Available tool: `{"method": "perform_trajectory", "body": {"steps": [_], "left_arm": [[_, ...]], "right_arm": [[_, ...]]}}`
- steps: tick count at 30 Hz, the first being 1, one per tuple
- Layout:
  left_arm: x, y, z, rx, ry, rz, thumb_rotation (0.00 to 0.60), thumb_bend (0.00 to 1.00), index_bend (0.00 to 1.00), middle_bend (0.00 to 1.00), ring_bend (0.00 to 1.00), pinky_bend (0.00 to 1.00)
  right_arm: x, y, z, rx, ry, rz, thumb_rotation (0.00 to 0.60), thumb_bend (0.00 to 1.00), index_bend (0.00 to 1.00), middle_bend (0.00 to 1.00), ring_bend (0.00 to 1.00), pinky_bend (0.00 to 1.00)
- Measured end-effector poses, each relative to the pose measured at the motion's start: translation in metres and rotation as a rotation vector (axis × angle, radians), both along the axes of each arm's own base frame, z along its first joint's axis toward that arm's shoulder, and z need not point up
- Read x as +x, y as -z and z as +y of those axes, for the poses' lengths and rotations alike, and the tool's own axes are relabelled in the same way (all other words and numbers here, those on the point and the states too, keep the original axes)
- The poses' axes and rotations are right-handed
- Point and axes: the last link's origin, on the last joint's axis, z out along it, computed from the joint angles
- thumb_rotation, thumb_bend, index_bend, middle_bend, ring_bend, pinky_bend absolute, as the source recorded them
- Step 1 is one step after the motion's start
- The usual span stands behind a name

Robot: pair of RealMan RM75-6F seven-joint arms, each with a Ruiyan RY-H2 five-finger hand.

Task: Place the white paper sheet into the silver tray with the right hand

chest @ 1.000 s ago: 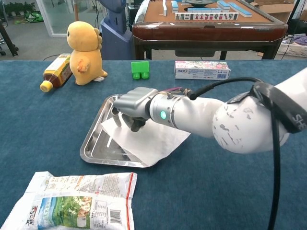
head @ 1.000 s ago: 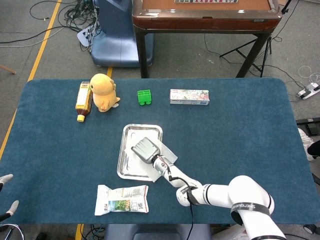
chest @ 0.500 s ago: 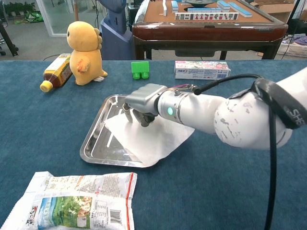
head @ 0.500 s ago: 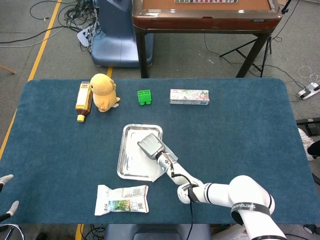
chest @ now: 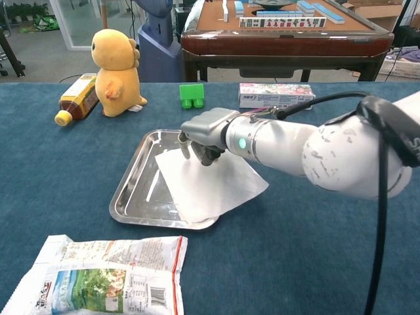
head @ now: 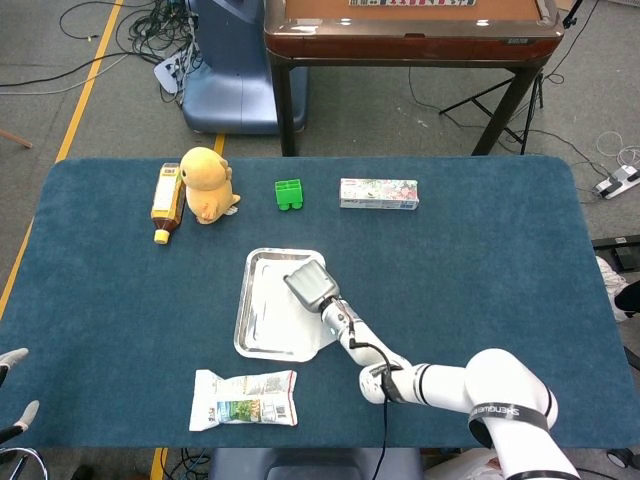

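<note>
Nearest the robot, a crinkled white-and-green printed snack packet (chest: 98,274) lies flat on the dark blue cloth-covered surface (chest: 52,170), just in front of the silver metal tray (chest: 131,197) but apart from it. At the far left edge of the head view, pale fingertips of the left hand (head: 14,385) show over the surface; they look spread with nothing in them, though most of that hand is out of frame.

The white paper sheet (chest: 207,187) lies partly in the tray: its left part rests on the tray floor, while its right corner and near edge hang over the tray's right rim onto the surface. The grey right hand (chest: 205,136) is at the sheet's far edge, above the tray's far right corner, fingers curled downward onto the paper. Whether they pinch the sheet or only press on it cannot be told from either view.

Farther back, from left to right, stand a brown bottle with a yellow cap (chest: 76,98) lying on its side, a yellow plush duck (chest: 117,72) touching it, a small green plastic block (chest: 191,95) and a long printed carton (chest: 275,96).
</note>
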Motion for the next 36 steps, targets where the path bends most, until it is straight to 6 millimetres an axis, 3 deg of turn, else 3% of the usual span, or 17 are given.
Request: {"method": "perform_trajectory", "body": {"steps": [7, 12, 17, 27, 36], "left_arm": [[-0.001, -0.001, -0.002, 0.004, -0.012, 0.001, 0.6, 0.25, 0.2, 0.22, 0.21, 0.13], [-0.001, -0.001, -0.002, 0.004, -0.014, 0.003, 0.6, 0.25, 0.2, 0.22, 0.21, 0.13], [0.001, 0.001, 0.0, -0.001, -0.009, 0.004, 0.6, 0.25, 0.2, 0.22, 0.21, 0.13], [0.002, 0.001, 0.001, -0.002, -0.01, 0.007, 0.6, 0.25, 0.2, 0.22, 0.21, 0.13], [0.001, 0.001, 0.0, -0.001, -0.015, 0.006, 0.6, 0.25, 0.2, 0.22, 0.21, 0.13]], "right_arm": [[-0.006, -0.03, 0.014, 0.04, -0.043, -0.028, 0.6, 1.0, 0.37, 0.75, 0.75, 0.78], [-0.024, -0.053, 0.028, 0.079, -0.077, 0.005, 0.6, 1.0, 0.36, 0.75, 0.75, 0.78], [-0.043, -0.064, 0.044, 0.126, -0.103, 0.052, 0.6, 1.0, 0.36, 0.75, 0.75, 0.78], [-0.049, -0.064, 0.055, 0.175, -0.119, 0.081, 0.6, 1.0, 0.36, 0.75, 0.75, 0.78], [-0.045, -0.051, 0.06, 0.209, -0.13, 0.099, 0.6, 1.0, 0.36, 0.75, 0.75, 0.78]]}}
